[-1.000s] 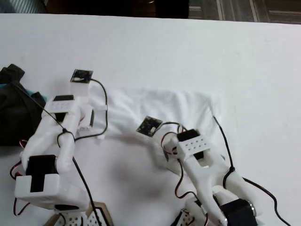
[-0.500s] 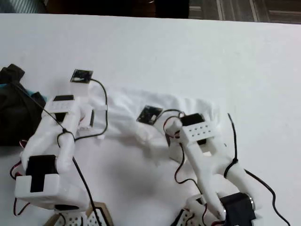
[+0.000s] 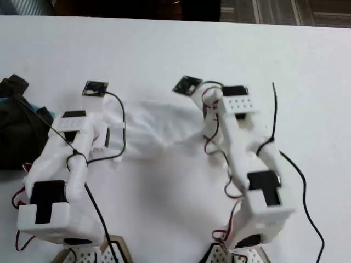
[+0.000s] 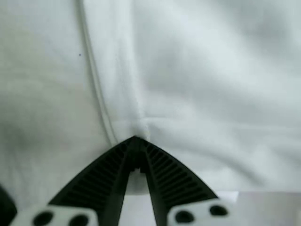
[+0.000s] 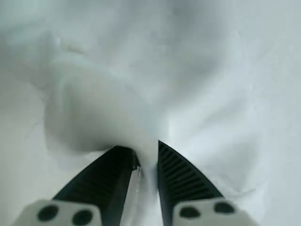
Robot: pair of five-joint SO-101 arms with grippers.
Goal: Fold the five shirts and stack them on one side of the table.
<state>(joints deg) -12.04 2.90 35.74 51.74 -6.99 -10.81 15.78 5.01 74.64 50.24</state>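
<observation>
The fold looks to be in its middle stretch, with most of the job left. One white shirt (image 3: 156, 123) lies bunched near the centre of the white counter (image 3: 164, 49). A dark heap of garments (image 3: 16, 126), with a bit of teal showing, sits at the counter's 9 o'clock edge. Whether that heap is a finished stack or shirts waiting their turn cannot be told, and five shirts cannot be counted. The left arm (image 3: 71, 148) is at the shirt's 9 o'clock end. Its wrist view shows the left jaws pressed tip to tip, pinching a seamed edge of the cloth (image 4: 197, 84), which spreads flat beyond them. The right arm (image 3: 241, 142) reaches to the shirt's 2 o'clock end. The right jaws stand narrow with a ridge of the fabric (image 5: 141, 61) caught between them, and the cloth rises in a soft hump just beyond the tips. The shirt therefore spans the gap between the two grips, held at both ends, wrinkled and not yet a flat rectangle.
</observation>
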